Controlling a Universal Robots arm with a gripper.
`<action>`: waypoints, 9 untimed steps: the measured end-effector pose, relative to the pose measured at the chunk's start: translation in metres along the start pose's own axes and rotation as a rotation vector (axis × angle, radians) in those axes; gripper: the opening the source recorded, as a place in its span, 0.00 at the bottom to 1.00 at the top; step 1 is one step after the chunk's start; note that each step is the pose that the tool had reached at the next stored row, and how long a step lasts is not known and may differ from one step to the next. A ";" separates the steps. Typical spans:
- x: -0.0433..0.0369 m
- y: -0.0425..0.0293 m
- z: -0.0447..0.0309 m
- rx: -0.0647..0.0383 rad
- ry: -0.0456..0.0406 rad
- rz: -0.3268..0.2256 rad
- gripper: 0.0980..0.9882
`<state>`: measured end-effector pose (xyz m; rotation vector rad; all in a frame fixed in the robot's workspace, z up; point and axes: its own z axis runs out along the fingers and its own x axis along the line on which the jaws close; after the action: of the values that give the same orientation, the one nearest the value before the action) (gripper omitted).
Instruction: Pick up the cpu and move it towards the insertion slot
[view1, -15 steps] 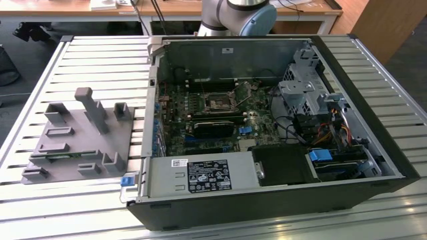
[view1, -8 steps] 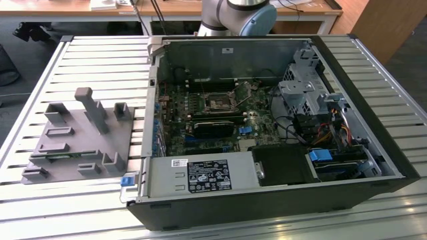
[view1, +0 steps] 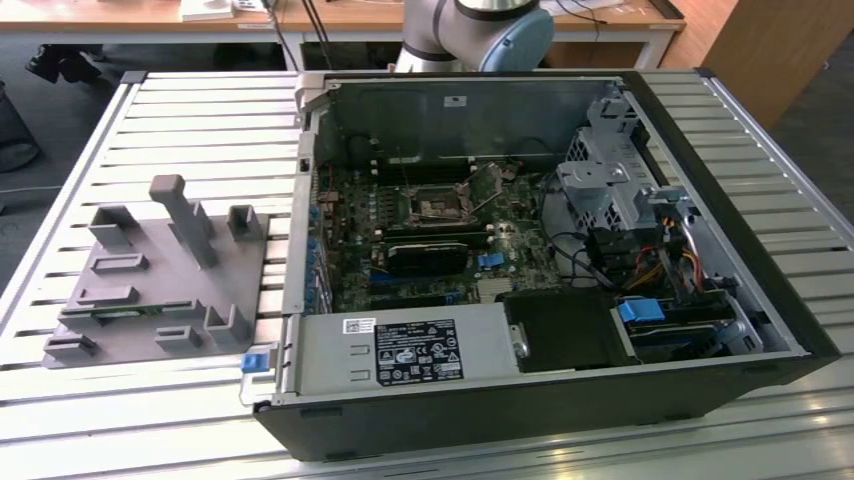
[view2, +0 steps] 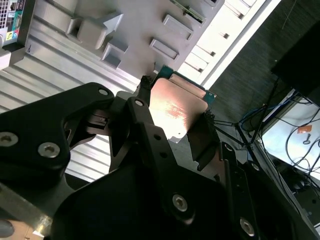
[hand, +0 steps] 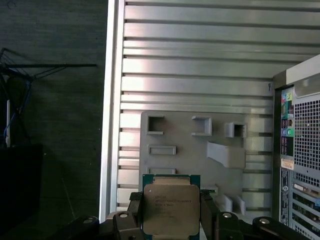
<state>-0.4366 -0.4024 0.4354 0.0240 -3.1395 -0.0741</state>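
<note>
In both wrist views the cpu (hand: 171, 209) (view2: 176, 106), a flat square chip with a silvery metal top and a green rim, sits clamped between the black fingers (hand: 134, 204) of my gripper (hand: 171, 216) (view2: 176, 102). The gripper is shut on it by two opposite edges. It hangs above the near end of the grey plastic fixture plate (hand: 190, 157), clear of the plate. The insertion slot (view1: 438, 205), a square socket with a metal frame and dark centre, lies on the motherboard inside the open computer case (view1: 747, 300) in the exterior view.
The grey fixture plate (view1: 160, 285) with upright posts and recesses rests on the slatted metal table (view1: 174, 120), at the exterior view's left of the case. The case's rear panel (hand: 300, 155) stands beside the plate. Cables, drive cages and a power supply (view1: 400, 350) crowd the case.
</note>
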 end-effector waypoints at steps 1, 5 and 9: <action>-0.0001 0.0001 -0.0016 0.000 0.0001 0.000 0.50; -0.0002 0.0005 -0.0086 0.001 0.0002 0.000 0.50; -0.0008 0.0009 -0.0139 0.001 0.0003 0.000 0.50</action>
<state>-0.4358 -0.4022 0.4493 0.0242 -3.1393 -0.0732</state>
